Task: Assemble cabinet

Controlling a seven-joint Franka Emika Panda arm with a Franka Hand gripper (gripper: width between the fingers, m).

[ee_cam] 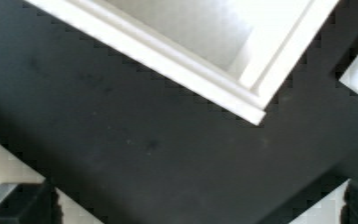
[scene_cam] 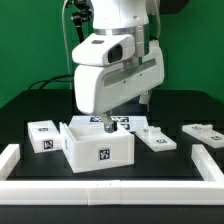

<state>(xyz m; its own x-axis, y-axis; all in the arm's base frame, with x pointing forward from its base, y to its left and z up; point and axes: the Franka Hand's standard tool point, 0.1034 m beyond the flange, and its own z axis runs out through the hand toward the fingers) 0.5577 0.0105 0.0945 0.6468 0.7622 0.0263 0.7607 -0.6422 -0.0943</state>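
The cabinet (scene_cam: 97,146), a white open-topped box with a black-and-white tag on its front face, stands on the black table at the middle. My gripper (scene_cam: 105,125) hangs over the cabinet's back edge, with its fingertips low by the rim. In the wrist view a corner of the cabinet's white wall (ee_cam: 229,85) shows over the black table. My gripper (ee_cam: 190,206) is open and empty. The dark fingers (ee_cam: 23,206) stand wide apart at the picture's two sides, with black table and some white edges between them. The cabinet's inner dividers do not show.
Small white tagged blocks lie at the exterior view's left (scene_cam: 44,135) and right (scene_cam: 157,138), with another at the far right (scene_cam: 204,133). The marker board (scene_cam: 126,122) lies behind the cabinet. A white rail (scene_cam: 110,190) borders the table's front and sides.
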